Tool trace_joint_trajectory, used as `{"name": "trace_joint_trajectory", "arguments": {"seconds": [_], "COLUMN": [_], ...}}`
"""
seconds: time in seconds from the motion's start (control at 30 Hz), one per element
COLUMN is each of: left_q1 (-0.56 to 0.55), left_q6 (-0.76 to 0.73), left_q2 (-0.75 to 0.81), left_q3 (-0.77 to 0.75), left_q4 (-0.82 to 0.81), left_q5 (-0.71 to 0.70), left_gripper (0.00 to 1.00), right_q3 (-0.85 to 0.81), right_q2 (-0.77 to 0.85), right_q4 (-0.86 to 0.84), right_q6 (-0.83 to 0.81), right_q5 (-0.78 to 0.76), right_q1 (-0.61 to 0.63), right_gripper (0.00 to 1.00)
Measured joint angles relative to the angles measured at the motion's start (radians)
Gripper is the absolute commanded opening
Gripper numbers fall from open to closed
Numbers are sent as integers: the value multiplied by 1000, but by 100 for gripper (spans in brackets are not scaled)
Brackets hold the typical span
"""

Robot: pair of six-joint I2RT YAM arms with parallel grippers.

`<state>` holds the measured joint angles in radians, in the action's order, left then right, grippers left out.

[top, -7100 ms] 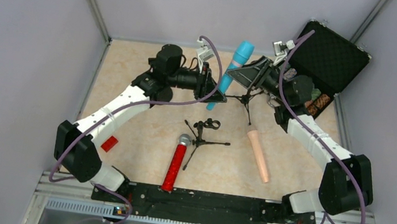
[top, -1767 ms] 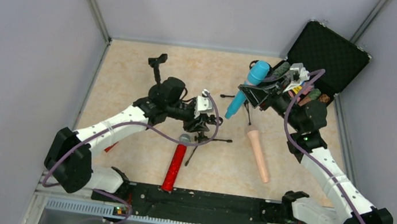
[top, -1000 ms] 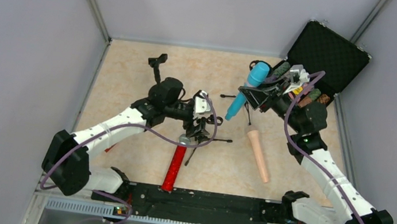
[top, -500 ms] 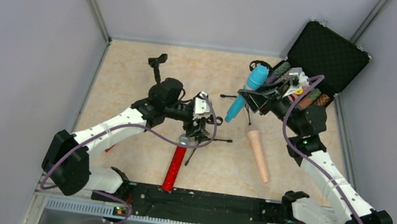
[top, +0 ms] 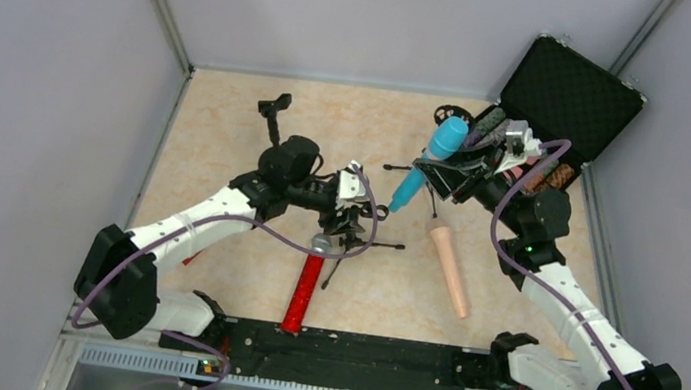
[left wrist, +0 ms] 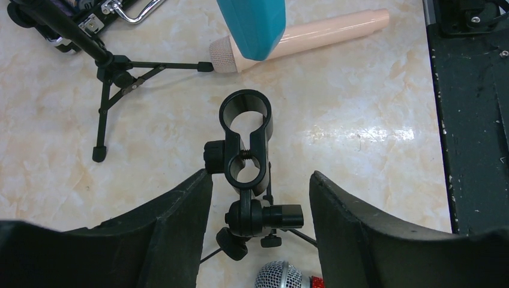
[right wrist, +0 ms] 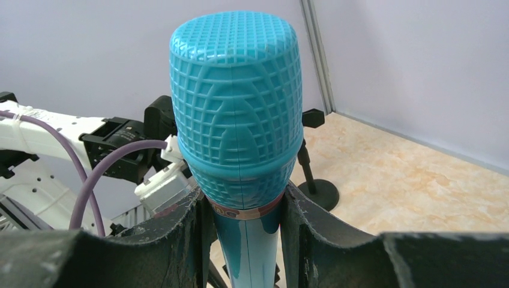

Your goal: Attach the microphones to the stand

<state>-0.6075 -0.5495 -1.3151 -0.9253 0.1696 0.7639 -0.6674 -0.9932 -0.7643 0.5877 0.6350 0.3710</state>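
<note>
**Right wrist view: teal-blue microphone gripped, clip stand unloaded**

**Item.** Teal-blue microphone (right wrist: 237, 120). It is carried in the air above and beyond the clip stand (left wrist: 245, 150), head up and tail down. The tail hangs just past the clip's open ring without touching it.

**Handling (judged).** The shell is rigid and moulded, and probably light. The smooth barrel may slide or twist in a loose grip. The best hold is the neck under the ribbed head, where the collar acts as a stop and the barrel stays free for the clip.

**Right gripper** (right wrist: 243, 207). Its fingers (right wrist: 174, 240) are closed on that neck, one on each side, directly beneath the head.

**Left gripper** (left wrist: 259, 177). Its fingers (left wrist: 354, 222) are spread to either side of the clip stand's upright and hold nothing. A gap shows on one side; on the other, I cannot tell whether the tip grazes the side knob.

**Also listed.**
- The red microphone (top: 306, 286) lies on the tabletop (top: 228, 139) just nearside of the clip stand, with its mesh head by the stand's feet.
- The peach microphone (top: 450, 266) lies to the right of the clip stand, apart from it.
</note>
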Motion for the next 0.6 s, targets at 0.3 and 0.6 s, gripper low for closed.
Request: {"name": "trace_joint_trajectory", "arguments": {"seconds": [0.3,0.6], "left_q1": [-2,-2], "left_q6": [-5,-10], "left_q2": [-25,-25], "left_q3": [-2,-2], "left_q4": [27,29], "left_q5": [11,18], "left_gripper": [52,44], "right_q3": [0,0], "right_q2": [-3,-4], "right_q4": [-13,-4], "right_q6": [6,-12], "right_q5": [4,-22], "right_q1": [0,45], "right_gripper": [0,0]}}
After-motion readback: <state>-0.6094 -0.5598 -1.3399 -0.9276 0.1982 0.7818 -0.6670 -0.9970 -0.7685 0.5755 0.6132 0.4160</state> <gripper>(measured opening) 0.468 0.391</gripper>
